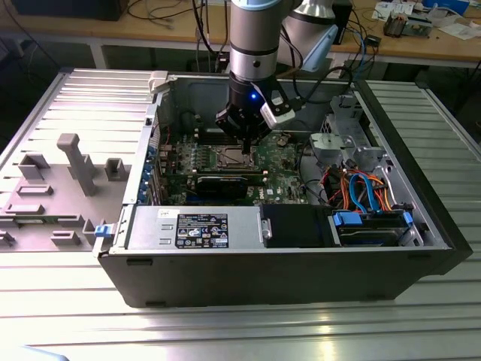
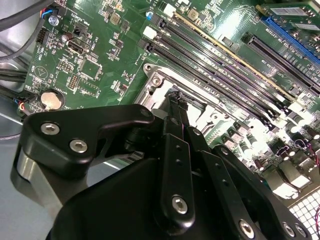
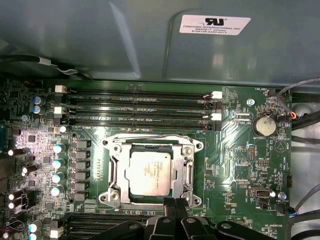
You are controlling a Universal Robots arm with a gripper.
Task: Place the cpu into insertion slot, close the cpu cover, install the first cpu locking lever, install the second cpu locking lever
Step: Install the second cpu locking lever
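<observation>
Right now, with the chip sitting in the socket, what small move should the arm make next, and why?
Probably ease the tool down onto the cpu cover's near edge. The cpu already lies seated in the insertion slot, the cover frames it, and the tool hovers at that edge.

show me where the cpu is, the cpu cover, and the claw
cpu (image 3: 150, 172), first wrist view, middle of its silver top.
cpu cover (image 3: 189, 167), first wrist view, one side bar of the metal frame.
claw (image 3: 174, 202), first wrist view, between its fingertips at the socket's edge.

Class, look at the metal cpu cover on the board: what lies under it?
Under the cpu cover the cpu sits in the insertion slot, its grey top showing through the window. The gripper hides the socket's near edge.
</observation>
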